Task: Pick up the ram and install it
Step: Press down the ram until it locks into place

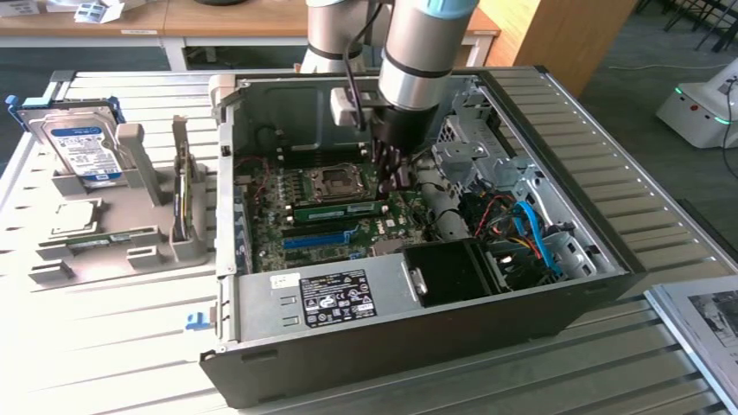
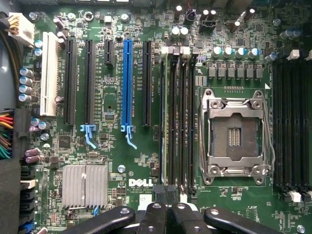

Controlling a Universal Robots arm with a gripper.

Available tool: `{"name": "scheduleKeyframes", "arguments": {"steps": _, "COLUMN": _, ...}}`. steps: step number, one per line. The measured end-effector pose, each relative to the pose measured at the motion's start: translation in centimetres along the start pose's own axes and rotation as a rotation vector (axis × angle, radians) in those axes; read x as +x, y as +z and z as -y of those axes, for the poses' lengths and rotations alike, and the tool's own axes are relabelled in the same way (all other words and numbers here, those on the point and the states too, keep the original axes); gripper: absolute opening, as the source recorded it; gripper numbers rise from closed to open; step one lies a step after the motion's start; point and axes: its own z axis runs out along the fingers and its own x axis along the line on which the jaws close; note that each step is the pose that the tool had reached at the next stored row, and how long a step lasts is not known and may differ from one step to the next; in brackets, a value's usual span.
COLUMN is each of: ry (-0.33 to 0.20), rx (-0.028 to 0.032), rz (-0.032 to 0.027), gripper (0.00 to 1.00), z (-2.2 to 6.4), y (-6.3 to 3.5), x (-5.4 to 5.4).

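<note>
Ram (image 1: pixel 337 209): a long green stick that stood on edge in a memory slot of the motherboard, just beside the processor socket (image 1: pixel 335 180), on the side toward the power supply. Its long axis ran across the case, from the exterior view's left to the exterior view's right.
Ram in the wrist view (image 2: pixel 171 122): seen edge-on as a thin dark line among the slots beside the socket (image 2: pixel 234 134), running straight away from the jaws.
Jaws (image 2: pixel 166 193): pressed together, their black tips meeting over the near end of the slots; whether they touched the ram could not be told.
Arm (image 1: pixel 417 60): hung upright over the middle of the open case, with the jaws (image 1: pixel 390 169) low above the board near the ram's end on the exterior view's right.
Computer case (image 1: pixel 554 130): lay open on the table (image 1: pixel 104 363); it held the green motherboard (image 2: pixel 141 161), a black fan block (image 1: pixel 455 270), a labelled power supply (image 1: pixel 334 298) and blue cables (image 1: pixel 533 233).
Grey holder (image 1: pixel 127 242): stood on the table to the exterior view's left of the case; a blue-labelled hard drive (image 1: pixel 81 149) stood upright in it and a square silver chip (image 1: pixel 72 216) lay flat in a recess.
</note>
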Motion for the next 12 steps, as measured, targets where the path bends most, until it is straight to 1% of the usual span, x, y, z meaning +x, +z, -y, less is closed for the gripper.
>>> {"name": "scheduleKeyframes", "arguments": {"steps": 8, "ry": 0.0, "rx": 0.0, "rz": 0.0001, "gripper": 0.1, "z": 0.02, "y": 0.5, "x": 0.01}}
{"name": "scheduleKeyframes", "arguments": {"steps": 12, "ry": 0.0, "rx": 0.0, "rz": -0.0001, "gripper": 0.1, "z": 0.03, "y": 0.54, "x": 0.01}}
